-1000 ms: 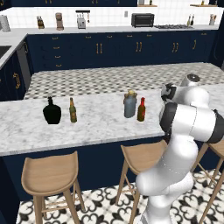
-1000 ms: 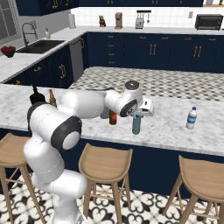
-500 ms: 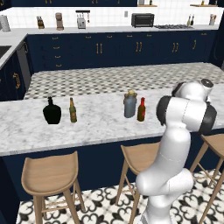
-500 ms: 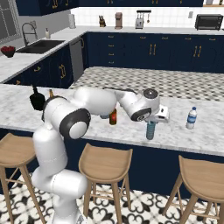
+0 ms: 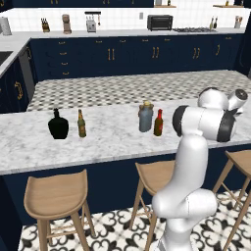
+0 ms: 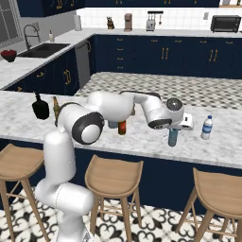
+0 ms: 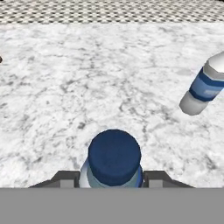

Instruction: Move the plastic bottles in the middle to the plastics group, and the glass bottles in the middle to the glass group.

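Marble desk (image 6: 142, 142): long white-grey veined island top, carrying all the bottles in a row; sorting groups sit at its two ends, with the unsorted bottles in the middle.

White Franka arm with two-finger gripper (image 6: 176, 126): reached out to the right over the near part of the desk. The fingers (image 7: 65, 178) flank the blue bottle on either side just below its top and appear closed on it; contact itself is hidden at the picture's lower edge. The bottle hangs upright beneath the hand, which keeps it ready to be stood down.

Squat round-bodied black glass bottle (image 5: 58, 125): far left end, anchor of the glass group.

Wide grey glass bottle with tan cap (image 5: 145, 116): middle of the desk, not yet sorted; belongs left.

Slim translucent blue plastic bottle with dark blue top (image 6: 173, 137): in the gripper, right of middle, near the water bottle but still apart from it. Judged to be in transit to the plastics group; whether its base touches the desk cannot be told.

Slim amber-green labelled beer bottle (image 5: 81, 123): just right of the black bottle, second member of the glass group.

Slim clear water bottle with blue label and blue cap (image 6: 206, 127): right end, marking the plastics group.

Small slim red-brown glass bottle with red neck (image 5: 158, 123): just right of the grey bottle, unsorted.
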